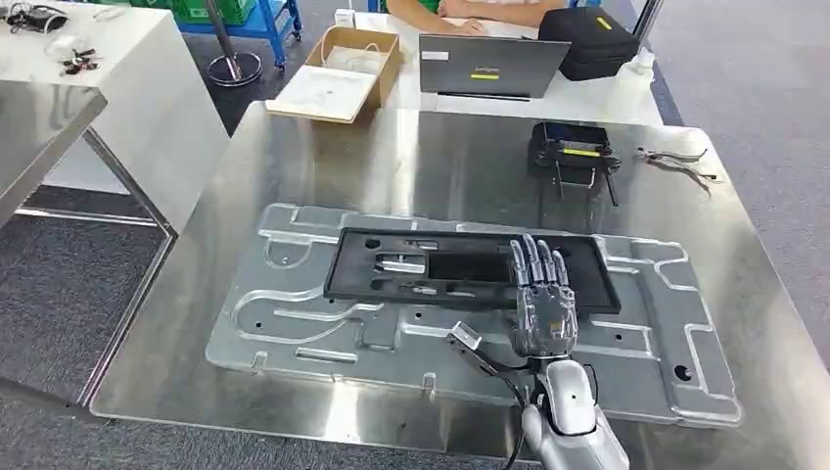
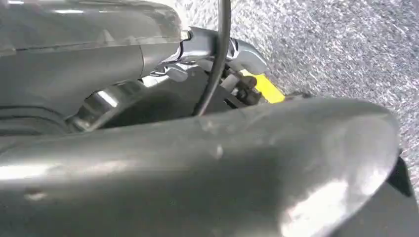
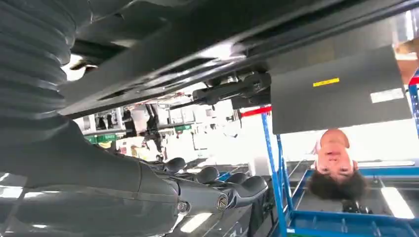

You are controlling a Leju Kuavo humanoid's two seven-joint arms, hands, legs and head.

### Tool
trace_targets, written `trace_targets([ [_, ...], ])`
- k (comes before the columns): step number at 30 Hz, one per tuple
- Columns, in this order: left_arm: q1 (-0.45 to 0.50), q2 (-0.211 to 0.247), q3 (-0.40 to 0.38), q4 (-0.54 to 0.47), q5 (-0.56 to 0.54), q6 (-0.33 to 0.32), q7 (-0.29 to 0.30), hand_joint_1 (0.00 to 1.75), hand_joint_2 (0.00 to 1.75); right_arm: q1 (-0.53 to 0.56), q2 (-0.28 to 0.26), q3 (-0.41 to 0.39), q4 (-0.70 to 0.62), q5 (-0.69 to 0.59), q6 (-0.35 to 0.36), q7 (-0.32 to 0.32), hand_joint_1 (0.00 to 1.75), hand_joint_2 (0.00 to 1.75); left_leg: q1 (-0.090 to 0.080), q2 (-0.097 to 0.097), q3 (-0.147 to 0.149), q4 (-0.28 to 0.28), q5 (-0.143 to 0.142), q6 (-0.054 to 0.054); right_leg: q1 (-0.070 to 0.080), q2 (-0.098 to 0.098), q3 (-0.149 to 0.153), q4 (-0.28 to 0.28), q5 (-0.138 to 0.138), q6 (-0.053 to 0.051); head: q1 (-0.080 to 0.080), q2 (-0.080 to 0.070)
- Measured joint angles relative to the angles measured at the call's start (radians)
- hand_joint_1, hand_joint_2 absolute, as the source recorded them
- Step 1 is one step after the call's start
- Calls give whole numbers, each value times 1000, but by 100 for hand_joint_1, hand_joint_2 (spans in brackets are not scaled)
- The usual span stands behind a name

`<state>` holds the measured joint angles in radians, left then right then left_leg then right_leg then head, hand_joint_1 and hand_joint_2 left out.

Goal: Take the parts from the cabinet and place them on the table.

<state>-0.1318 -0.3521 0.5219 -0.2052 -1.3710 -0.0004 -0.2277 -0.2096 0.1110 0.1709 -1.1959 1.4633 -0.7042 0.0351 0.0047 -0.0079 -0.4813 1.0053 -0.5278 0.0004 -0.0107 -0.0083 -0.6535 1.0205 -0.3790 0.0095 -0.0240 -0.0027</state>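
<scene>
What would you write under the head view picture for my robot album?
Robot's right hand is held open above a black frame part lying on a big metal plate.

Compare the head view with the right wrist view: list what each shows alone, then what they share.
Head view alone: the big silver plate, a cardboard box, pliers.

Right wrist view alone: the person's head, upside down.

Shared: the right hand, fingers straight over the black frame, the laptop, the steel table and a blue rack.
</scene>
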Motion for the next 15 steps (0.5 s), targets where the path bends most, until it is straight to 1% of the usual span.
trace_targets([
  [1, 2, 0, 0, 0, 0, 0, 0, 0, 0, 1, 0, 0, 0, 0, 0, 0, 0, 175, -1, 0, -4, 3, 4, 5, -1, -1, 0, -2, 7, 6, 0, 0],
  [2, 2, 0, 0, 0, 0, 0, 0, 0, 0, 3, 1, 0, 1, 0, 0, 0, 0, 175, -5, 0, -8, 6, 10, 13, -4, -1, 1, -8, 17, 14, 0, 0],
  [3, 3, 0, 0, 0, 0, 0, 0, 0, 0, 6, 1, 0, 1, 0, 0, 0, 0, 175, -6, 0, -14, 2, 22, 20, -4, 0, -2, -15, 29, 21, 0, 0],
  [4, 3, -1, 0, 1, 0, 0, 0, 0, 0, 9, 1, -2, 3, 0, 0, 0, 0, 175, 2, 7, -24, -5, 40, 30, -9, 3, -10, -6, 11, 25, 0, 0],
  [5, 1, -1, 0, 1, 0, 0, 0, 0, 0, 11, 1, -3, 3, 0, 0, 0, 0, 175, 2, 7, -35, -5, 51, 38, -9, 4, -28, 20, -39, 29, 0, 0],
  [6, -1, -2, 0, 1, 0, 0, 1, 0, 0, 12, 1, -3, 4, 0, 0, 0, 0, 175, 2, 8, -51, -4, 62, 44, -9, 5, -47, 76, -102, 31, 0, 0],
  [7, 0, -2, 0, 1, -1, -1, 1, 0, 0, 12, 1, -4, 5, 2, 1, 0, 0, 175, -1, 9, -68, -4, 74, 45, -10, 5, -70, 158, -165, 35, 0, 0],
  [8, 1, -2, 0, 1, -1, -1, 2, 0, 0, 13, 1, -4, 6, 2, 1, 0, 0, 175, -3, 10, -83, -3, 85, 46, -10, 5, -86, 229, -203, 37, 0, 0],
  [9, 2, -2, 0, 1, -1, -1, 2, 0, 0, 14, 1, -4, 8, 3, 0, -1, 0, 175, -5, 10, -102, -1, 96, 46, -10, 5, -94, 288, -218, 38, 0, 0],
  [10, 3, -2, 0, 1, -2, -1, 3, 0, 0, 13, 1, -4, 8, 3, 0, -1, 0, 175, -7, 11, -119, 1, 106, 46, -9, 5, -76, 297, -199, 36, 0, 0],
  [11, 3, -2, 0, 1, -3, -1, 3, 0, 0, 11, 1, -4, 8, 3, 0, -1, 0, 175, -8, 11, -132, 4, 114, 45, -8, 5, -39, 267, -163, 32, 0, 0],
  [12, 2, -2, 0, 1, -3, -2, 3, 0, 0, 8, 1, -5, 9, 3, 0, -1, 0, 175, -9, 11, -143, 8, 121, 44, -6, 5, 12, 212, -129, 28, 0, 0],
  [13, 1, -2, 0, 1, -3, -2, 3, 0, 0, 5, 1, -5, 9, 4, 0, -1, 0, 175, -10, 10, -152, 10, 127, 43, -2, 6, 75, 134, -110, 19, 0, 0],
  [14, -1, -3, 0, 1, -3, -2, 3, 0, 0, -2, 1, -5, 8, 5, 0, -1, 0, 175, -11, 10, -157, 13, 135, 40, 3, 7, 144, 37, -132, 6, 0, 0],
  [15, -1, -5, 0, 1, -4, -2, 3, 0, 0, -7, 1, -5, 8, 6, 0, -1, 0, 175, -15, 8, -161, 14, 142, 33, 7, 6, 181, -27, -155, -2, 0, 0],
])
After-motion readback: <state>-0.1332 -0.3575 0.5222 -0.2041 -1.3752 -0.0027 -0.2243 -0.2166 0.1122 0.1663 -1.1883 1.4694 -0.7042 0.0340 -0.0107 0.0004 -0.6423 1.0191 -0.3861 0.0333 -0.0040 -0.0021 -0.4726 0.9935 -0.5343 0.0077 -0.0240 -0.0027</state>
